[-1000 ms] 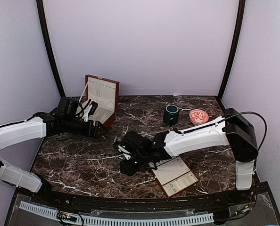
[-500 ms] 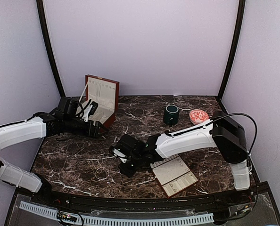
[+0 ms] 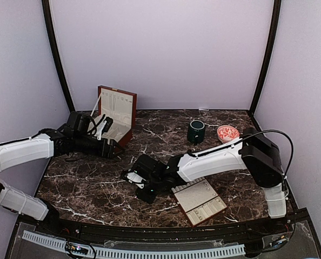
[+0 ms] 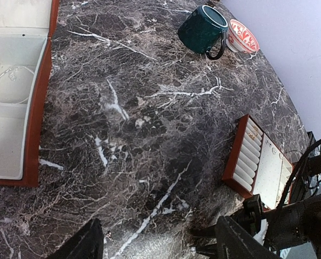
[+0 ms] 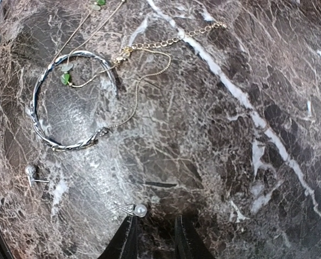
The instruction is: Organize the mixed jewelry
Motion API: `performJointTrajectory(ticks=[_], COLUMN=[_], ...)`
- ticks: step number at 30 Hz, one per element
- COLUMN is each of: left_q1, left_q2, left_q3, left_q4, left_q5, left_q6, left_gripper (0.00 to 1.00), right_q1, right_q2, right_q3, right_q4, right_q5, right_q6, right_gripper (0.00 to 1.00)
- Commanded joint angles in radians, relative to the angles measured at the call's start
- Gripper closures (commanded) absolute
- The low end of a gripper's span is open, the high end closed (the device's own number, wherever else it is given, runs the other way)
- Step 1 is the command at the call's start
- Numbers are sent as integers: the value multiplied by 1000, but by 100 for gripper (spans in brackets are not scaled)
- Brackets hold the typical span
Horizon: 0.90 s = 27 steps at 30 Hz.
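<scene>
Looking down your right wrist camera: the right gripper (image 5: 155,224) hangs low over the marble table (image 5: 268,108), jaws drawn close with only a slim gap, and you can't tell whether they pinch anything. A pearl stud (image 5: 141,210) lies right at the tip of the finger on the left of that view. Further out there's a second pearl stud (image 5: 29,171), then a twisted silver bangle (image 5: 82,53) flat on the stone, a gold chain (image 5: 166,43) touching its rim, green beads (image 5: 66,78) inside the ring. Over on your left, the left gripper (image 4: 160,245) hovers spread wide, nothing between its fingers, just beside the open wooden box (image 4: 39,124). The padded tray (image 3: 201,200) sits near the right arm. The mug (image 3: 195,131) and bowl (image 3: 227,133) stand at the back.
</scene>
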Motion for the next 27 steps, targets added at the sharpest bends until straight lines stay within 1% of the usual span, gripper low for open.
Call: performJointTrajectory(ticks=[1,8,18,23,27], left_q1=[2,2,2,2,3], left_q2=[5,10,20,22,24], left_q3=[10,13,19,21,20], left_q4=[0,1,1,-2,0], left_q5=[15,15,17,17,20], left_q6=[15,17,18,22,21], left_gripper=[26,26,26,26,26], right_q1=[4,4,4,4,4], right_q2=[26,32,64,77,73], right_q3=[2,-16,-11,-4,-17], right_q4=[44,85,103,93,111], right_q5=[-30,-64,-94,-90,-91], right_q6=[-84,-157,-243,-276,-283], right_gripper=[75,75,70,73,79])
